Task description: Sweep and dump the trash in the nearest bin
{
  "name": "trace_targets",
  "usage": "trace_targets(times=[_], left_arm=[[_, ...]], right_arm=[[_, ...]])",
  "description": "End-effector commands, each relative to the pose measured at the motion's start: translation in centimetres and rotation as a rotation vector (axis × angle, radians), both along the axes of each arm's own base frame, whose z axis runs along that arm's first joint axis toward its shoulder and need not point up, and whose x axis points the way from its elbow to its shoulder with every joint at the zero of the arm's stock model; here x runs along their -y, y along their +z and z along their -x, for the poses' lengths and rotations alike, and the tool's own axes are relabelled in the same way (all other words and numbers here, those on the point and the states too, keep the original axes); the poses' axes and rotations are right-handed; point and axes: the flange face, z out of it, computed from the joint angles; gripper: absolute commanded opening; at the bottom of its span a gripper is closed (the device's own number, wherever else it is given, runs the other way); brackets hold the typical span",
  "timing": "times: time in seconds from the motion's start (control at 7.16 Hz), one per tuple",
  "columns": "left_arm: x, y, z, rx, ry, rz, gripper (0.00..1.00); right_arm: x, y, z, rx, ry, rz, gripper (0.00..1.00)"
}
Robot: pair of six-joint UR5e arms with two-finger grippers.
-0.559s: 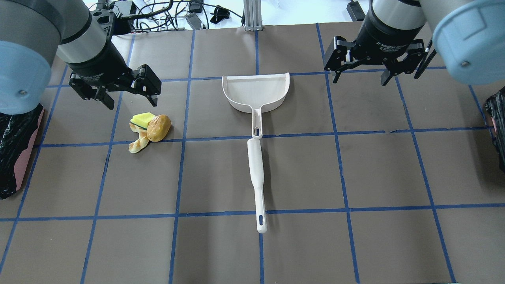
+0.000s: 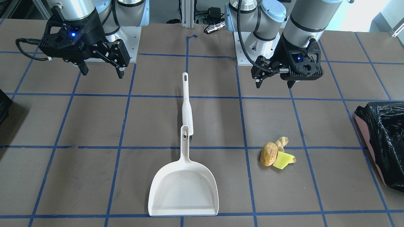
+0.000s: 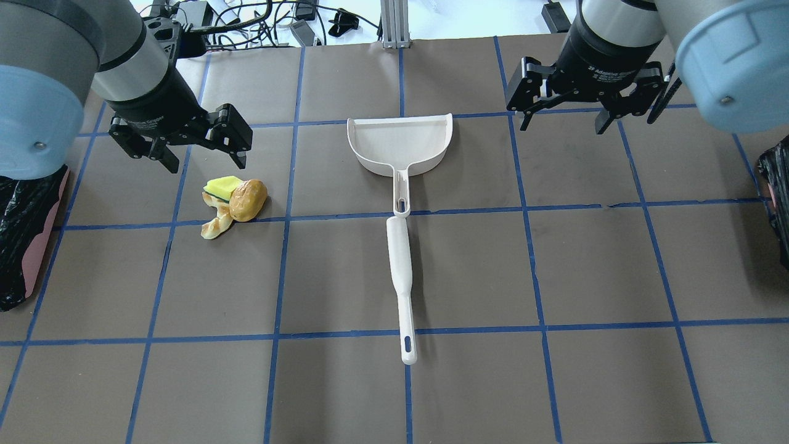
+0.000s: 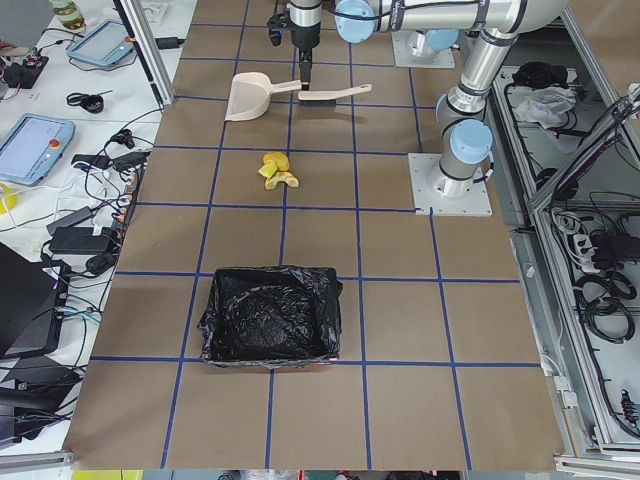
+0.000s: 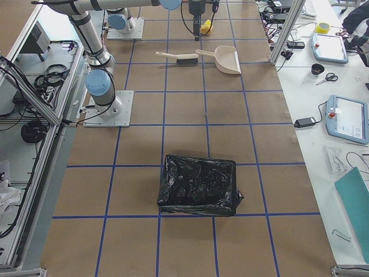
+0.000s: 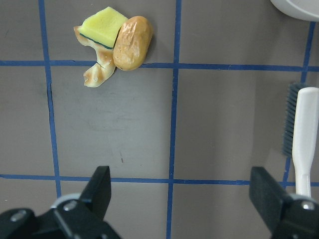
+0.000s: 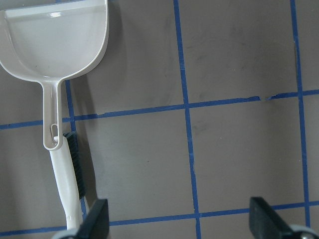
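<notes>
At the upper left of the overhead view we see the left gripper [image 3: 206, 161], its black fingers spread wide and empty. Just below it in the frame lies the trash. It is a lumpy orange-brown potato-like piece [image 3: 248, 200] touching a spongy yellow wedge [image 3: 222, 184] and a curved tan croissant-like bit [image 3: 216, 227]. At the left edge, apart from them, sits the bin [image 3: 34, 259], pink-sided and lined with crinkly, glossy black plastic. In the centre we find a smooth white dustpan [image 3: 400, 142], its handle tip meeting the bristled end of a slim white brush [image 3: 399, 265]. At the upper right the right gripper [image 3: 562, 125] is likewise spread and holds nothing. The table [image 3: 592, 265] is matte brown, gridded with blue tape.
</notes>
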Motion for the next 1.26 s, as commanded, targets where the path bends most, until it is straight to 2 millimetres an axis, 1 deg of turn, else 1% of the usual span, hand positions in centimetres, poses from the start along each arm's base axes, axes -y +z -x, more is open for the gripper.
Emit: trace_targets(times=[0.0,0.28,0.56,0.7,0.84,0.98,1.12], left_arm=[[0.2,0.1,0.0,-0.002,0.000,0.009,1.00],[0.1,0.6,0.0,-0.004,0.009,0.021,1.00],[1.2,0.4,-0.1,-0.009,0.003,0.046,1.00],[1.4,-0.1,-0.6,-0.012,0.012,0.040,1.00],[1.5,-0.1,-0.6,-0.006,0.012,0.043,1.00],[1.3,0.2,-0.7,0.001,0.012,0.049,1.00],[1.4,-0.1,-0.6,-0.010,0.015,0.046,1.00]], right_arm=[[0.0,0.0,0.0,0.000,0.001,-0.002,1.00],[0.0,0.0,0.0,0.001,0.007,-0.002,1.00],[-0.1,-0.1,0.0,0.003,0.015,-0.006,1.00],[-0.1,-0.2,0.0,0.002,0.014,-0.015,1.00],[-0.1,-0.2,0.0,0.002,0.014,-0.016,1.00],[0.0,-0.3,-0.1,0.004,0.011,-0.016,1.00],[0.0,-0.4,-0.4,0.006,0.005,-0.019,1.00]])
